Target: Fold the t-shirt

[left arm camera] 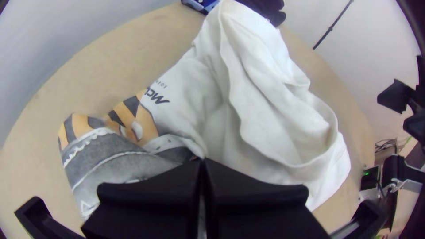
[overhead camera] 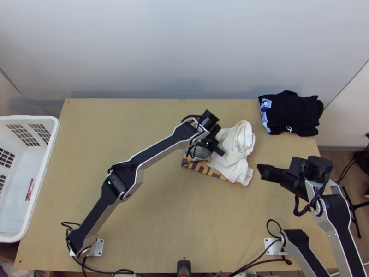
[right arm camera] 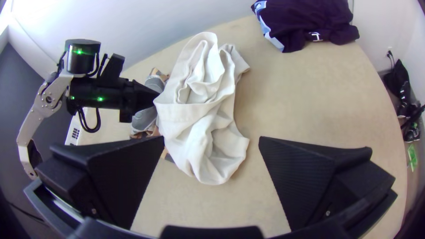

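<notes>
The white t-shirt (overhead camera: 237, 150) lies bunched right of the table's middle, with a grey and orange-striped printed part at its left. My left gripper (overhead camera: 221, 151) is over its left part. In the left wrist view, the left gripper (left arm camera: 202, 161) is shut on the t-shirt (left arm camera: 265, 110), where creases meet at the fingertips between print and plain white cloth. My right gripper (overhead camera: 262, 171) stands just right of the t-shirt, apart from it. The right wrist view shows the right gripper (right arm camera: 211, 140) open, nothing between its fingers, the bunched t-shirt (right arm camera: 199, 110) beyond them.
A pile of dark folded clothes (overhead camera: 293, 113) lies at the table's back right corner. A white plastic basket (overhead camera: 44, 173) stands at the left edge. Bare wooden table (overhead camera: 184, 212) stretches in front of the t-shirt.
</notes>
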You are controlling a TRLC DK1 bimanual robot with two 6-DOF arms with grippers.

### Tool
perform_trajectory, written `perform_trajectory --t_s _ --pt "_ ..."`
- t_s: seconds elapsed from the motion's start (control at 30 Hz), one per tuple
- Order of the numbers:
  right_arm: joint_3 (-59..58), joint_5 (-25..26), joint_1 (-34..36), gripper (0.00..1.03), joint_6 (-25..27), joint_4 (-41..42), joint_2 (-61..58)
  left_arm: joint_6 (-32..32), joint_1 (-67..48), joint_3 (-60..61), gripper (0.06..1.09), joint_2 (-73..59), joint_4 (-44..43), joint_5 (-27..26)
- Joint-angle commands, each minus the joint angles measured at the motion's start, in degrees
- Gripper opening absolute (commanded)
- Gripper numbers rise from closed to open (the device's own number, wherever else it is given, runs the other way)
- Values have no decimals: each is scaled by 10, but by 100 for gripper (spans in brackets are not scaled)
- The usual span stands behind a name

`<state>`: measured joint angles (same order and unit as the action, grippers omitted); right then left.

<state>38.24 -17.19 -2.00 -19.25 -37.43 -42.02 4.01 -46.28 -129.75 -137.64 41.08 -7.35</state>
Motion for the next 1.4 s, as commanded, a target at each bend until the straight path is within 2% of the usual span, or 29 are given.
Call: perform_trajectory --t_s 0.0,0.17,0.27,0.3,0.33,0.37,0.43,0.57,0.7,0.97,1.03,1.1,1.13,1.17,1.23,1.27,1.37 --pt "-2 1 2 99 17 7 4 -57 13 -1 12 11 72 51" --pt "-2 0 0 99 18 23 -8 -82 57 5 12 1 153 56" --pt "2 -2 -8 99 18 36 -21 -86 72 6 14 0 172 56" --pt "3 -2 -9 99 18 40 -24 -84 74 6 22 -1 173 56" --pt "5 -6 -10 99 18 44 -27 -83 76 4 36 0 173 56" --pt "8 -7 -12 99 18 46 -31 -81 77 3 56 3 175 56" --pt "15 -9 -12 99 18 50 -41 -69 76 -12 106 7 174 55" --pt "21 -11 -13 99 18 57 -59 -54 65 -20 105 34 160 50" --pt "22 -13 -17 99 14 64 -69 14 61 -22 105 54 141 51" --pt "20 -13 -23 99 7 68 -68 19 66 -21 103 32 122 56" --pt "20 -12 -20 99 8 67 -63 13 64 -20 97 21 123 59" --pt "20 -12 -19 99 9 65 -61 8 57 -20 96 17 115 76" --pt "20 -12 -15 99 10 64 -60 3 51 -20 87 17 110 79" --pt "20 -12 -13 99 12 63 -60 3 47 -20 74 16 93 82" --pt "18 -12 -8 99 15 62 -60 -7 35 -21 33 17 62 83" --pt "17 -12 -6 99 17 61 -60 -8 30 -21 17 18 40 83" --pt "13 -12 -5 99 20 53 -59 2 19 -21 15 25 -13 84"
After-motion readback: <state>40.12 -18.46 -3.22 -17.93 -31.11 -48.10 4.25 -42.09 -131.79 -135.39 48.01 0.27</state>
